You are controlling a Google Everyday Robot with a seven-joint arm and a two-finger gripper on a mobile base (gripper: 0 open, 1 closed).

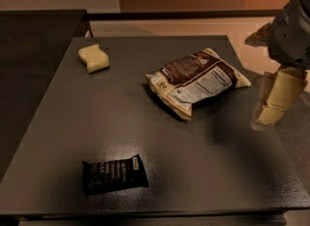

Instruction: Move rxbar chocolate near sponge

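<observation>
The rxbar chocolate (114,173), a flat black wrapper with white print, lies near the front left of the dark table (97,118). The pale yellow sponge (94,58) sits at the table's back left, far from the bar. My gripper (269,104) hangs at the right edge of the view, over the table's right side, well away from both and holding nothing. Its cream fingers (278,96) point down.
A brown-and-cream crinkled snack bag (196,80) lies right of the table's centre, between the gripper and the sponge. A second dark surface (34,50) adjoins on the left. The floor beyond is orange-lit.
</observation>
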